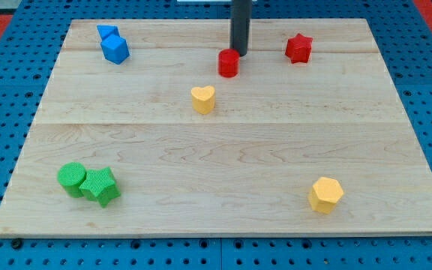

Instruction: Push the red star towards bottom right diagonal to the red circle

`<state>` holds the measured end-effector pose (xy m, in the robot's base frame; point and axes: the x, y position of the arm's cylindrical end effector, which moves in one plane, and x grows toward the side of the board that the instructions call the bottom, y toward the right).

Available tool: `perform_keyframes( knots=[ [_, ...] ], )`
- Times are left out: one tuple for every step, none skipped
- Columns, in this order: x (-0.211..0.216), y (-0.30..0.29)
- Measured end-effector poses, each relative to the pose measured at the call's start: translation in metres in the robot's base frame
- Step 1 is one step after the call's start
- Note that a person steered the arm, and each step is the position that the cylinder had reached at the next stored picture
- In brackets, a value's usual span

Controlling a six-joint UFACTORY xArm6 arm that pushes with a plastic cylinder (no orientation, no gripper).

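The red star [298,48] lies near the view's top right of the wooden board [223,150]. The red circle [229,63] stands left of it, near the top centre. My tip [240,52] comes down from the view's top and ends just above and right of the red circle, close to or touching its upper right edge. The red star is well to the right of my tip, apart from it.
A yellow heart [203,99] lies below and left of the red circle. Two blue blocks [112,43] sit at the top left. A green circle [71,178] and green star [100,186] touch at the bottom left. A yellow hexagon [325,195] sits at the bottom right.
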<state>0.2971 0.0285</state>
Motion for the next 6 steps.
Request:
perform_keyframes(
  knots=[
    [0.015, 0.016],
    [-0.035, 0.020],
    [-0.069, 0.048],
    [-0.057, 0.141],
    [-0.030, 0.118],
    [-0.002, 0.116]
  ],
)
